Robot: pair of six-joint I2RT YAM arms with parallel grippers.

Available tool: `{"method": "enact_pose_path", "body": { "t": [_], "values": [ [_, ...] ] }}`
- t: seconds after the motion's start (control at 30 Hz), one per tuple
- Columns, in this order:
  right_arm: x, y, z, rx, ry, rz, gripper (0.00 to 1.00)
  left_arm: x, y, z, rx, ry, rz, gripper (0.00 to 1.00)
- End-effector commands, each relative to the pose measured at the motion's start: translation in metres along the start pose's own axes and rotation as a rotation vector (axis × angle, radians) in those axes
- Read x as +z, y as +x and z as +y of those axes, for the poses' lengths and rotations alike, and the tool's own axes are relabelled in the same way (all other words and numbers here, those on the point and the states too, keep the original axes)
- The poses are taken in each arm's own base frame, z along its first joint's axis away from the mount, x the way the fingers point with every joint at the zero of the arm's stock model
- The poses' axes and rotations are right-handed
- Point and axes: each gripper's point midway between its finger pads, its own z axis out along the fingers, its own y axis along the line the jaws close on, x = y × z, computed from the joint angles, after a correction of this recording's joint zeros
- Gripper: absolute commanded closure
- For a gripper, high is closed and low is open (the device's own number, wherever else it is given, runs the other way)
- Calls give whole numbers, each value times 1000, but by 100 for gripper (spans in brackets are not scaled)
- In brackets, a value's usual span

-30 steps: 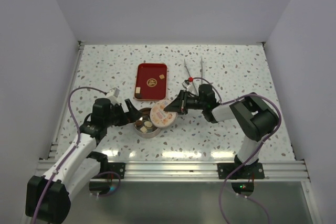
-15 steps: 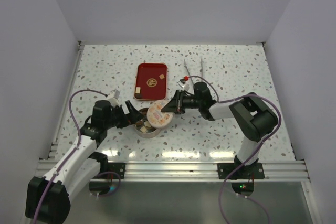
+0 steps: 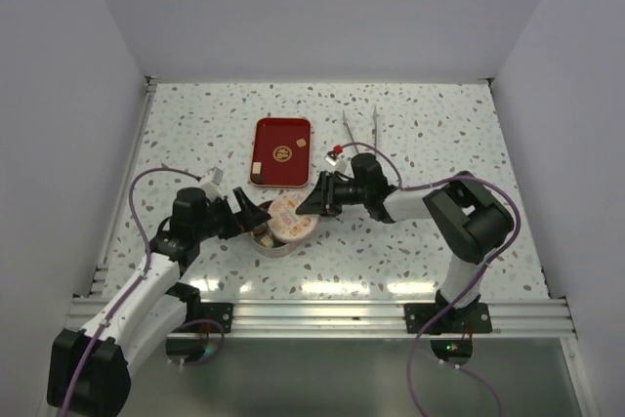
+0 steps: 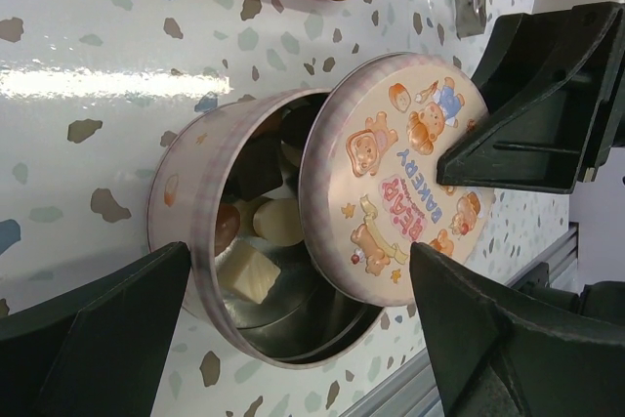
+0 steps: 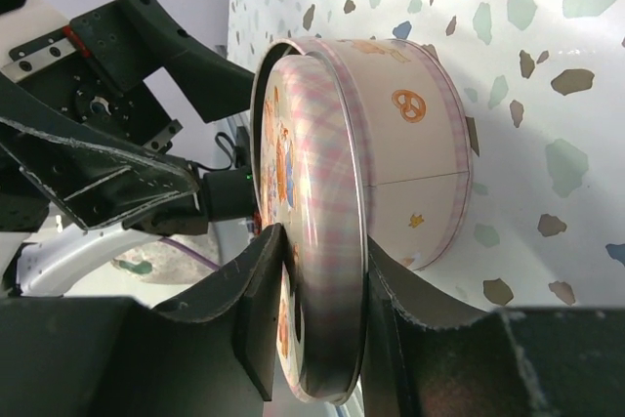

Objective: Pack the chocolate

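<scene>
The round tin stands open on the table, and in the left wrist view several chocolate pieces lie inside: a dark one, a cream round one, a pale square one. My right gripper is shut on the printed lid, pinched edge-on and held tilted over the tin's right half. My left gripper is open, with its jaws either side of the tin's near end. More chocolate pieces lie on the red tray.
The red tray sits just behind the tin. Metal tongs lie behind the right gripper. The two grippers face each other closely across the tin; the left one shows in the right wrist view. White walls enclose the table.
My right gripper has carried the lid slightly leftward over the tin's right half. The left arm has barely moved.
</scene>
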Motion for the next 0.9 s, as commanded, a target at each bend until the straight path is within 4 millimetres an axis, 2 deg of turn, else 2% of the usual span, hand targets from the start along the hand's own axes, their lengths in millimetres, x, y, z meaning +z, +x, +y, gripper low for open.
{"method": "enact_pose_path", "body": {
  "t": [0.0, 0.23, 0.5, 0.87],
  "values": [
    [4, 13, -35, -22, 141, 29, 65, 0, -4, -12, 7, 57, -15, 0],
    [9, 13, -36, -31, 152, 37, 62, 0, -4, -13, 6, 64, -17, 0],
    [14, 14, -35, -59, 177, 52, 55, 1, 0, -12, -3, 62, 2, 0],
    [21, 14, -30, -98, 212, 65, 53, 0, 0, -13, -4, 68, 3, 0]
  ]
}}
